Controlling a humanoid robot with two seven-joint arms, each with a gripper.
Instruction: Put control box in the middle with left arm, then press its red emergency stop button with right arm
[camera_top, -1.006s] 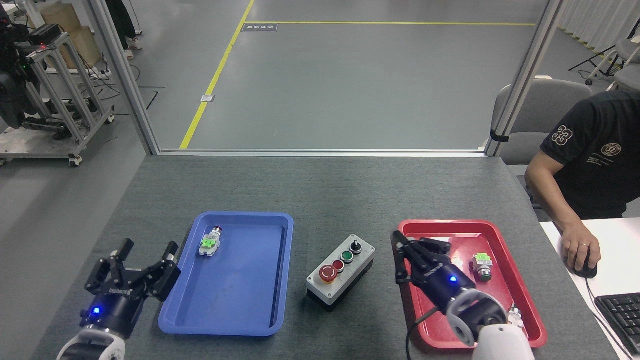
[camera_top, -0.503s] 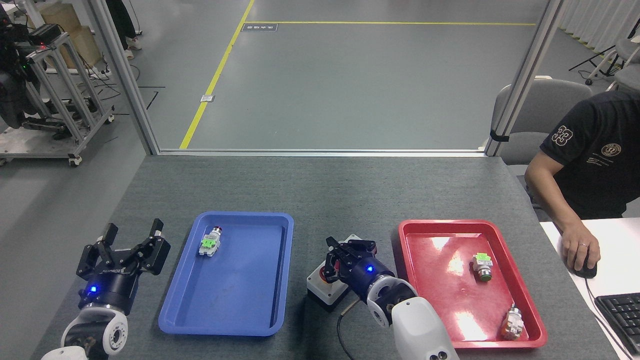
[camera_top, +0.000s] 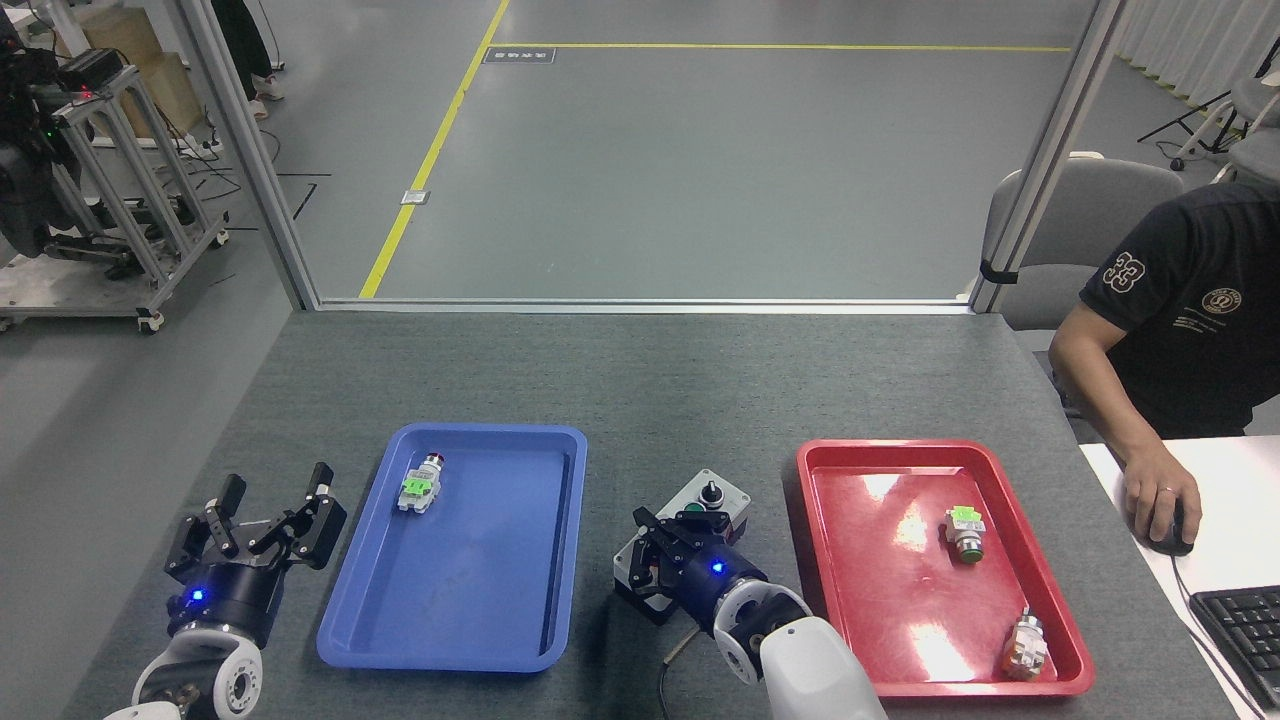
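My right tool (camera_top: 660, 552) sat over the control box (camera_top: 700, 505), hiding its near end, grip unreadable; my left tool (camera_top: 262, 512) hung released, far left.

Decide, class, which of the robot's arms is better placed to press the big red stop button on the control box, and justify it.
Right. The right gripper sits over the near end of the control box, covering the spot where that button sits. The left gripper hangs open beyond the blue tray, far from the box.
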